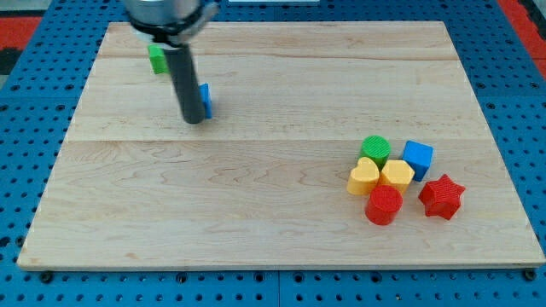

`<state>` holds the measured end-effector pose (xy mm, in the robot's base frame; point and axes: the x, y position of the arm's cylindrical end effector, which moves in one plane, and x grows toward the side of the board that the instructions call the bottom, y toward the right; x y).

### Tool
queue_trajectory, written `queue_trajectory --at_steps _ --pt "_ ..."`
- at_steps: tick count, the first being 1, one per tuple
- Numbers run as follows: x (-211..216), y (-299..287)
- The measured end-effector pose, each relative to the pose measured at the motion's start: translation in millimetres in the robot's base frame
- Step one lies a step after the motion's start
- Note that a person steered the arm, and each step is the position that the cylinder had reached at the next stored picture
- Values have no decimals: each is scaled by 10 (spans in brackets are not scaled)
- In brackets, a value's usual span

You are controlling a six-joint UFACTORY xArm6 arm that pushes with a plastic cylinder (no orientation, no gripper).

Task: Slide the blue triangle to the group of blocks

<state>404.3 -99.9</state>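
The blue triangle [206,100] lies at the view's upper left, mostly hidden behind my rod. My tip [194,120] rests on the board at the triangle's left side, touching or nearly touching it. The group of blocks sits at the view's lower right: a green cylinder [374,148], a blue cube [418,158], two yellow blocks [363,177] [397,173], a red cylinder [383,205] and a red star [441,196]. The group is far to the right of the tip and below it.
A green block [157,57] lies near the view's top left, partly hidden by the arm. The wooden board [256,213] lies on a blue perforated table [26,128].
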Motion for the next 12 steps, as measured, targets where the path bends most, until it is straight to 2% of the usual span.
queue_trajectory --at_steps 1,2,3,6,7,8,9,10,11,12 --pt "-367 -411" --pt "-695 -1129" --pt "-805 -841" --pt "121 874" --pt "-69 696" --pt "-482 -55" --pt "-654 297" --pt "-354 1329" --pt "-63 1619" --pt "-660 1369"
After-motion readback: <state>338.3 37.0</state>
